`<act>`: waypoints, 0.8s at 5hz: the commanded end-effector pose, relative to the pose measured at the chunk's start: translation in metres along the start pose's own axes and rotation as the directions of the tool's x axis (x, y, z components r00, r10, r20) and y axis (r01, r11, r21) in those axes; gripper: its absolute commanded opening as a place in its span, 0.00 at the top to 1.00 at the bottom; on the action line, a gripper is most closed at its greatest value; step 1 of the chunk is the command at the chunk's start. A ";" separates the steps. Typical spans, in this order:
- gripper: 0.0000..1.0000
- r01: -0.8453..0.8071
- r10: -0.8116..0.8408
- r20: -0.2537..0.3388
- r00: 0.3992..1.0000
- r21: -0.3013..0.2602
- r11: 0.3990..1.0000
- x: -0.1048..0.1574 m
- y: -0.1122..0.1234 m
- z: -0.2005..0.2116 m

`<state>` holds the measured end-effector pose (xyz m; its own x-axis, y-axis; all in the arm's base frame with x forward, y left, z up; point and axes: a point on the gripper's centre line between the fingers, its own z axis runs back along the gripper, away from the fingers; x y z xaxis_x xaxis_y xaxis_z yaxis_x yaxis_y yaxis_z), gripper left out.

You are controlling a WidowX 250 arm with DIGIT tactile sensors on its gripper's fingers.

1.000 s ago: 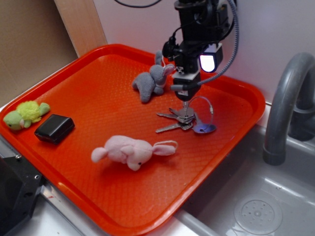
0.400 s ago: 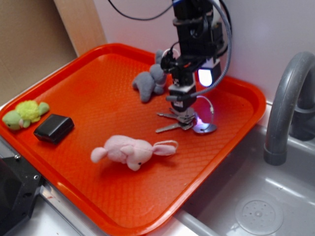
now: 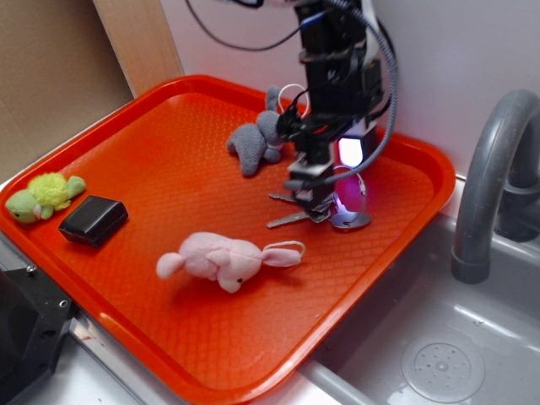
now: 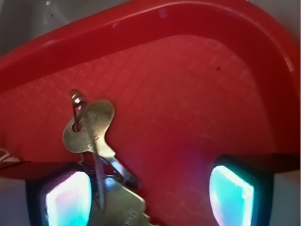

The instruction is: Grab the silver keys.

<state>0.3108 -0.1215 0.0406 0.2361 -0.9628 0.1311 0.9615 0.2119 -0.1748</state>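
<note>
Grey sink [image 3: 439,337] with a curved grey faucet [image 3: 489,177] is sitting right of an orange tray [image 3: 152,160], white wall behind. Tray is holding a pink plush bunny [image 3: 221,260] near the middle, a grey plush bunny [image 3: 257,142] at the back, a green plush toy [image 3: 42,196] on the left rim beside a black box [image 3: 93,219]. Gripper [image 3: 314,196] is standing over the silver keys [image 4: 96,155] lying on the tray's right half; fingers [image 4: 68,197] are spread wide, one above the bunch, gripping nothing.
</note>
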 end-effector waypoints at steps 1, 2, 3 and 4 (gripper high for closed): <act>0.00 0.080 -0.084 0.056 0.995 0.081 0.994 0.029 -0.054 0.045; 0.00 0.078 -0.084 0.047 0.995 0.112 0.991 0.040 -0.067 0.047; 0.00 0.074 -0.079 0.042 0.996 0.119 0.990 0.049 -0.077 0.051; 0.00 0.062 -0.067 0.043 0.997 0.114 0.992 0.053 -0.085 0.054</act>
<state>0.2668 -0.1688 0.0838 0.2196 -0.9662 0.1348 0.9721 0.2051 -0.1136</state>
